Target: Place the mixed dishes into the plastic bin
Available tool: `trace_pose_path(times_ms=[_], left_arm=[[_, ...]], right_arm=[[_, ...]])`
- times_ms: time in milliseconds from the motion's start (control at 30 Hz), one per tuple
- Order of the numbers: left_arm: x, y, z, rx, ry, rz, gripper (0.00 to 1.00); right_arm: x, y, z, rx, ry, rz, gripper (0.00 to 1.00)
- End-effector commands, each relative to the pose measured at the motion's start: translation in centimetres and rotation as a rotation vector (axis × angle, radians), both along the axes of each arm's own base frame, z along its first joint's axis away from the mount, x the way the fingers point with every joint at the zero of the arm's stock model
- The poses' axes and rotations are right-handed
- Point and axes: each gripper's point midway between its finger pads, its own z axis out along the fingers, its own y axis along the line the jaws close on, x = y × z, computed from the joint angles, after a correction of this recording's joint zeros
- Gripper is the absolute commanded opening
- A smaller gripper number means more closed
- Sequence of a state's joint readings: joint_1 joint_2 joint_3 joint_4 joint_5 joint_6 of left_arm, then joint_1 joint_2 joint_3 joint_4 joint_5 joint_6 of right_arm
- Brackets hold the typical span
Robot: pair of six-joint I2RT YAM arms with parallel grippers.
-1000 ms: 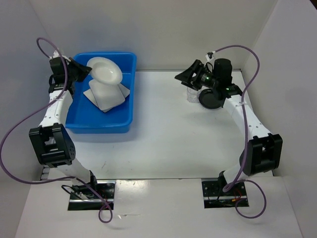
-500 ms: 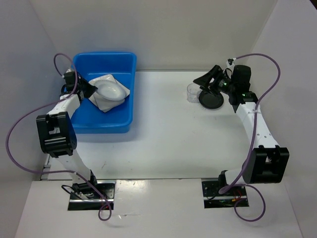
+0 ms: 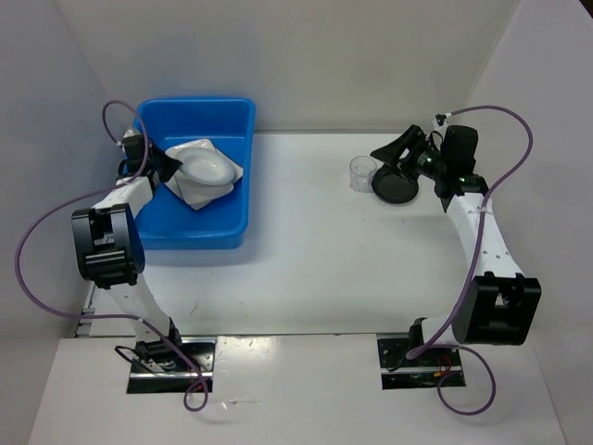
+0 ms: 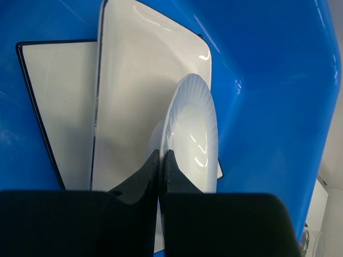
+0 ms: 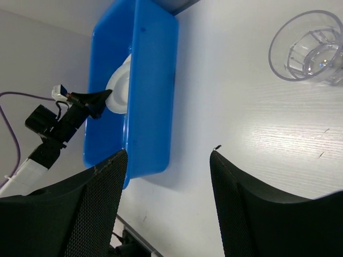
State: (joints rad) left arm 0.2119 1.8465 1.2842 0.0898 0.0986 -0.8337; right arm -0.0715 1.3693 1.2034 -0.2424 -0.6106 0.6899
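While 3 of the 5 dishes already sit inside the plastic bin (image 3: 153, 227), the task looks a little over half done. The large squarish plate (image 4: 48, 101) lies flat on the bin floor and the rectangular tray (image 4: 144, 69) lies on top of it. The round white dish (image 4: 195, 139) is tilted over the tray, its rim pinched between the closed fingers of the left gripper (image 4: 161, 160), so it is not yet let go. Left to move are the black bowl (image 3: 396, 188) and the clear cup (image 3: 361, 172), just beside each other at the far right of the table (image 3: 315, 250). The right gripper (image 5: 169, 155) hovers near them, fingers apart, holding nothing. The table is plain matte white, boxed in by pale walls (image 3: 324, 56) on 3 sides.
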Motion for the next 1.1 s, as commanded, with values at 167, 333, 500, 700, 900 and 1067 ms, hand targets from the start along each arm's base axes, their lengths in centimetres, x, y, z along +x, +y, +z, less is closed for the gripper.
trace_pose_path(times_ms=[167, 333, 500, 700, 900, 1067], left_arm=[[-0.8, 1.8, -5.4, 0.077, 0.119, 0.041, 0.15], [-0.9, 1.8, -6.3, 0.074, 0.137, 0.040, 0.18], [-1.0, 2.0, -6.8, 0.092, 0.150, 0.037, 0.31], [-1.1, 2.2, -7.3, 0.111, 0.162, 0.034, 0.40], [-0.5, 2.4, -4.2, 0.155, 0.094, 0.020, 0.95], [0.8, 2.5, 3.8, 0.273, -0.063, -0.050, 1.00]], right_arm=[[-0.7, -1.5, 0.2, -0.008, -0.012, -0.027, 0.69], [-0.8, -2.3, 0.2, -0.001, -0.008, -0.052, 0.69], [-1.0, -2.6, -1.1, 0.003, 0.024, -0.061, 0.69], [-1.1, -3.0, -2.3, 0.007, 0.053, -0.070, 0.69], [-0.5, -5.8, -4.0, -0.019, 0.124, -0.209, 0.74], [0.1, -7.7, -7.8, -0.078, 0.248, -0.303, 0.75]])
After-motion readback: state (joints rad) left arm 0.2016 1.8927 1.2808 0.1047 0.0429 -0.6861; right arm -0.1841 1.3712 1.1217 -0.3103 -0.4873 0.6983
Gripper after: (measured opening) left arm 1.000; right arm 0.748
